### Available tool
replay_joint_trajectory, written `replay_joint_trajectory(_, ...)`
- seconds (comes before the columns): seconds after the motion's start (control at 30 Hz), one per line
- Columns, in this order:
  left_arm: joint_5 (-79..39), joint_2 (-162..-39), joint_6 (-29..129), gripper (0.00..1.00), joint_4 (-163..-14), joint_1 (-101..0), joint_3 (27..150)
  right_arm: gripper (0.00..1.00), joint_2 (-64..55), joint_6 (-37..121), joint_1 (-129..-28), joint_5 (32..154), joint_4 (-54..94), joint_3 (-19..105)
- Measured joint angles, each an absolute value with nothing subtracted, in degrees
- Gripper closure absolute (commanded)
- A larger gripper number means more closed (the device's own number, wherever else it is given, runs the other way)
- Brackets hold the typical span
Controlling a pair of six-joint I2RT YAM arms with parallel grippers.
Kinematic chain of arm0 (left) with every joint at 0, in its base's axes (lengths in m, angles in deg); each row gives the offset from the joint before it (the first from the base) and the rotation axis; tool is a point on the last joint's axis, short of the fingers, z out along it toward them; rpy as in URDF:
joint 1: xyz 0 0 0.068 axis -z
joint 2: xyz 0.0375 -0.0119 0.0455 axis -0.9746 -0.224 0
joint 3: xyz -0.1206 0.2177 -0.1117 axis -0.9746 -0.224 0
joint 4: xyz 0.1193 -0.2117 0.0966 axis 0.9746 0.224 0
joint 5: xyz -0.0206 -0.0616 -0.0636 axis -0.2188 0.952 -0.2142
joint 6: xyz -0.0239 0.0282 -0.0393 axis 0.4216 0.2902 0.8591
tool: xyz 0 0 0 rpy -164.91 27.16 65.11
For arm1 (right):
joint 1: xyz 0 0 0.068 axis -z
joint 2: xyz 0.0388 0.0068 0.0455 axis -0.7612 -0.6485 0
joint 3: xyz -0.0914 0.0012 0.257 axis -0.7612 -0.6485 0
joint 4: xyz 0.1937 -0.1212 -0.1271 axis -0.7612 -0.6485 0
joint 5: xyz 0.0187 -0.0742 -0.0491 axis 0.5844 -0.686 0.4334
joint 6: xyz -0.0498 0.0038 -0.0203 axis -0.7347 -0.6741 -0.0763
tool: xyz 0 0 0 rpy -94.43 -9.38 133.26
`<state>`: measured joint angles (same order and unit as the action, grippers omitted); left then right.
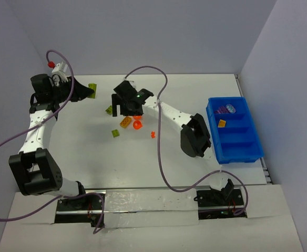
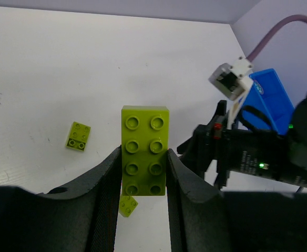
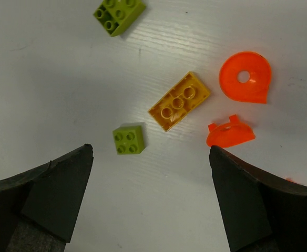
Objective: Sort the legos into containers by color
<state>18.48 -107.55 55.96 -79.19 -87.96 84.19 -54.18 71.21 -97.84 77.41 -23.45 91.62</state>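
Clamping with the left hand [image 2: 144,156] a long lime-green brick [image 2: 144,131], both fingers pressing on its long sides, studs facing the wrist camera. Holding it above the counter [image 1: 90,152] at the far left, well apart from the blue tray [image 1: 212,131] lying at the right edge. Hovering the right hand [image 3: 151,157] over the loose pieces near the counter's middle, jaws spreading wide, gripping nothing. Framing between those jaws a yellow brick [image 3: 178,101] lying underside up at a slant, a small lime-green brick [image 3: 129,139] just left of it, an oblong lime-green brick [image 3: 120,14] farther off, and a round orange piece [image 3: 245,76] and an orange half-disc [image 3: 230,134] just right of the yellow one. Finding in the tray a purple piece [image 1: 227,109] in the far compartment and a yellow piece [image 1: 222,124] in the middle one.
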Motion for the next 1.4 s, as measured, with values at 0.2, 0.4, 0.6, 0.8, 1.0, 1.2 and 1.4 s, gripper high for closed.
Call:
replay_joint_trajectory(0.2, 19.4, -107.5, 57.4, 1.00, -81.0, -88.5, 83.6, 0.00, -57.8, 73.3, -98.3, 71.6, -22.1, 91.6)
replay_joint_trajectory(0.4, 19.9, -107.5, 58.3, 1.00, -81.7, -89.0, 83.0, 0.00, -61.5, 74.1, -99.3, 67.5, -20.0, 91.6)
replay_joint_trajectory(0.6, 20.2, -107.5, 58.7, 1.00, -82.3, -89.7, 82.7, 0.01, -65.2, 74.3, -99.6, 66.7, -19.1, 91.0)
replay_joint_trajectory(0.8, 20.5, -107.5, 58.8, 1.00, -82.8, -90.2, 82.2, 0.10, -65.2, 74.1, -99.6, 65.9, -15.9, 89.9)
replay_joint_trajectory(1.0, 21.1, -107.5, 59.0, 1.00, -82.9, -90.7, 82.1, 0.23, -65.2, 74.4, -99.6, 65.3, -15.2, 89.7)
replay_joint_trajectory(1.2, 21.7, -107.5, 59.2, 1.00, -83.0, -91.4, 82.1, 0.47, -65.2, 74.7, -99.4, 65.2, -15.2, 89.4)
replay_joint_trajectory(1.4, 21.9, -107.5, 59.2, 1.00, -83.0, -91.7, 82.1, 0.85, -61.9, 74.2, -98.6, 64.8, -12.3, 82.8)
